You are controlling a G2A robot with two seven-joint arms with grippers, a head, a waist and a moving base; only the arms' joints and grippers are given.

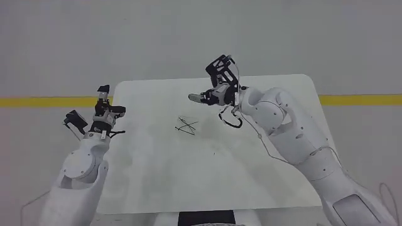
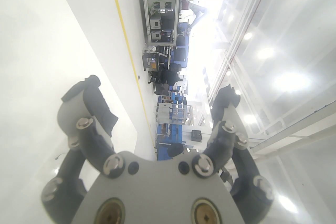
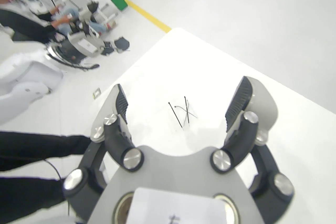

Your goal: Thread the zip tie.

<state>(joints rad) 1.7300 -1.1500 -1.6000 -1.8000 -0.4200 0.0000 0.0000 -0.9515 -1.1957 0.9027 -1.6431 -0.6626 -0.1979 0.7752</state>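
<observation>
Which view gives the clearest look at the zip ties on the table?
The right wrist view: the zip ties lie crossed on the table, strands separable. The top view shows them as a small dark tangle mid-table. The left wrist view faces the room beyond.

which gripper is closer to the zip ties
The right gripper: it hangs over the table near the zip ties; the left gripper sits at the table's edge.

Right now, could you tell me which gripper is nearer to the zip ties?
Right. The right gripper is open close by the zip ties; the left gripper is off at the table edge, farther away.
</observation>
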